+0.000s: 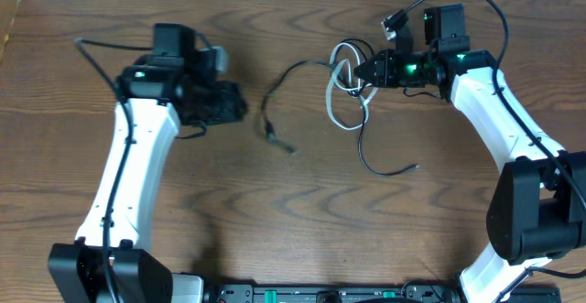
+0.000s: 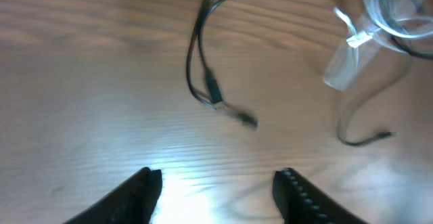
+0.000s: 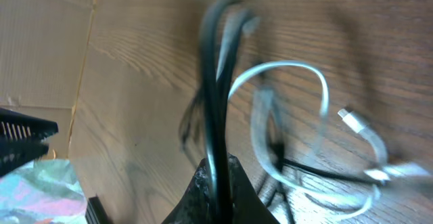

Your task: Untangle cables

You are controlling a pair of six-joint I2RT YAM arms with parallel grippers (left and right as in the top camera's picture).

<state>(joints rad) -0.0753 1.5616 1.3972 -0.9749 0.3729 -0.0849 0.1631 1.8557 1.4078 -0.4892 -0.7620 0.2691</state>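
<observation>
1. We see the right claw [image 3: 216, 178] pinched shut on the black cable [image 3: 212, 82] – the cord rises straight out of its tips in the wrist view
2. The white cable [image 2: 342, 65] sits in loops just beside that claw, crossed by the black cable
3. One black end sweeps out toward the middle of the counter [image 1: 275, 221], its plug lying free
4. The left claw [image 2: 218, 187] hangs open and empty – well apart from the tangle
</observation>
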